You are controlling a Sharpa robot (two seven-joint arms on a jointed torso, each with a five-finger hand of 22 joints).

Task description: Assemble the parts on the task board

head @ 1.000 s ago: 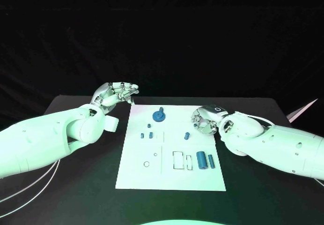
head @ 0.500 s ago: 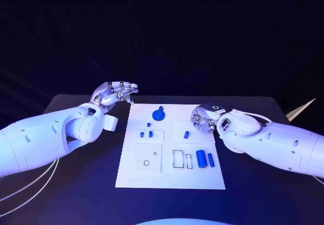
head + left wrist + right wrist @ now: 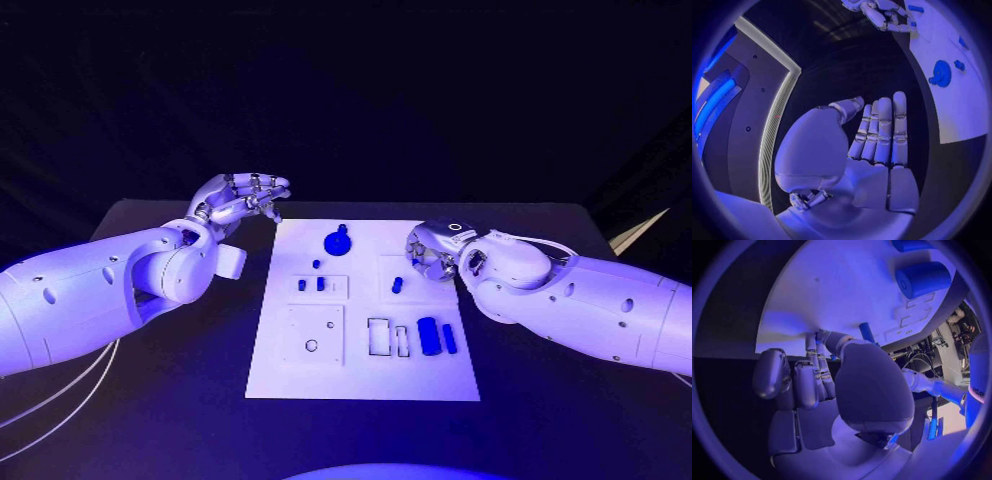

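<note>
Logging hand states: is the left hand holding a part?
No. The left hand is empty, fingers straight and together, over the black table.

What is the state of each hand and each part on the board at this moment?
Left hand: off the board's far left corner, holds nothing, fingers straight and side by side.
Right hand: at the board's right edge, fingers curled, a small blue part in them.
Board: flat on the table.
Gear: on the board's far end.
Big cylinder: lying near the right edge.
Small cylinder: lying beside it.
Peg: by the right hand, not held.
</note>
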